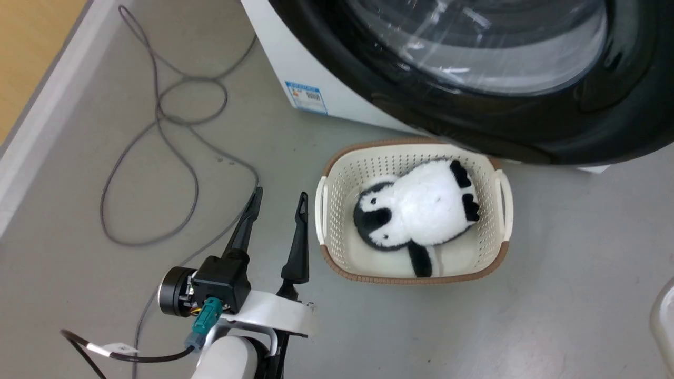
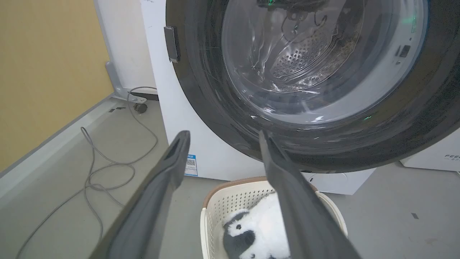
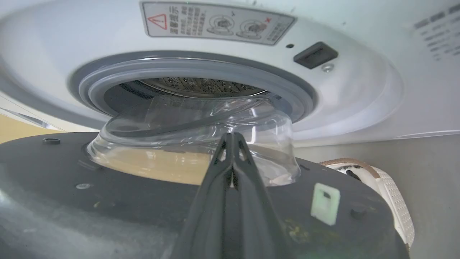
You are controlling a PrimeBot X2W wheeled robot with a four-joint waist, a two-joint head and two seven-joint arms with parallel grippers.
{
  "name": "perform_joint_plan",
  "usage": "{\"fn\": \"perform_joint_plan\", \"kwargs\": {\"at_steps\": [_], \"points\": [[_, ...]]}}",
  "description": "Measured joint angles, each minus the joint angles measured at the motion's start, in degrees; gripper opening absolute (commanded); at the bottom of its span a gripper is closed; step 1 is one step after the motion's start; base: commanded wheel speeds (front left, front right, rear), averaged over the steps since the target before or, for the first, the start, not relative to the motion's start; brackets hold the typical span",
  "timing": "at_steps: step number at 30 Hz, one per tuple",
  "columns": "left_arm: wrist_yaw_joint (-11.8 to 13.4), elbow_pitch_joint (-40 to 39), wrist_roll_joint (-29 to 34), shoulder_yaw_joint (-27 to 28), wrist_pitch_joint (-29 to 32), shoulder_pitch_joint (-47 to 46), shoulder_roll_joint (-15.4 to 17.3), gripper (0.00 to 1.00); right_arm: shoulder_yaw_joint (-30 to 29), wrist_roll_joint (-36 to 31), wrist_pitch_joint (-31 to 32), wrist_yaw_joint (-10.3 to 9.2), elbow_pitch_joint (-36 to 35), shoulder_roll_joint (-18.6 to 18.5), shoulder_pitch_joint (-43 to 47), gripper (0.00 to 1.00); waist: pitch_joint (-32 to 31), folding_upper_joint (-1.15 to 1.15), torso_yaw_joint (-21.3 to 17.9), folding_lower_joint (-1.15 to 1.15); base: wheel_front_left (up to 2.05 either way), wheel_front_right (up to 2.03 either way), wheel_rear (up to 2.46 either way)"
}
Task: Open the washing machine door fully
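The washing machine door (image 1: pixel 474 126) has a wide glossy black rim and a clear glass centre. It stands partly swung out from the white washing machine (image 1: pixel 284 47), above a basket. My left gripper (image 1: pixel 279 202) is open and empty, well above the floor, left of the basket and short of the door (image 2: pixel 222 118). A small black tab (image 2: pixel 171 44) sits on the door's left edge. My right gripper (image 3: pixel 233 136) is shut with nothing in it. It lies along the door's dark inner face (image 3: pixel 107 201), tips at the glass bowl (image 3: pixel 179 144). Behind it are the grey gasket (image 3: pixel 194 70) and steel drum (image 3: pixel 201 86).
A cream basket (image 1: pixel 337 179) with a brown rim holds a black-and-white penguin plush (image 1: pixel 421 210), directly under the door. A grey cable (image 1: pixel 158 121) loops over the floor to the left. A yellow wall (image 2: pixel 43 72) and skirting run along the left. Another white appliance (image 2: pixel 442 158) stands to the right.
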Motion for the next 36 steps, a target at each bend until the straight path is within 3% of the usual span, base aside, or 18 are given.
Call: {"fn": "perform_joint_plan", "kwargs": {"at_steps": [10, 15, 29, 36], "points": [[-0.8, 1.2, 0.7, 1.5, 0.0, 1.2, 0.0, 1.00, -0.7, 0.7, 2.2, 0.00, -3.4, 1.7, 9.1, 0.00, -5.5, 0.00, -1.0, 0.00, 0.00, 0.00, 0.00], [-1.3, 1.9, 1.1, 2.2, 0.0, 2.5, 0.0, 1.00, 1.2, 4.8, 3.1, 0.00, -3.6, 1.8, 14.8, 0.00, -9.1, 0.00, -1.4, -0.01, 0.00, 0.00, 0.00], [-2.9, 3.2, 2.6, 5.9, 0.0, 7.7, 0.0, 1.00, 15.6, 23.7, -0.7, 0.00, -0.7, 2.0, 31.6, 0.00, -18.6, 0.00, -2.5, -0.01, 0.00, 0.00, 0.00], [-3.6, 3.6, 3.1, 7.3, 0.0, 9.6, 0.0, 1.00, 26.6, 36.3, -5.7, 0.00, -3.2, 2.0, 39.8, 0.00, -21.7, 0.00, -2.6, -0.01, 0.00, 0.00, 0.00]]}}
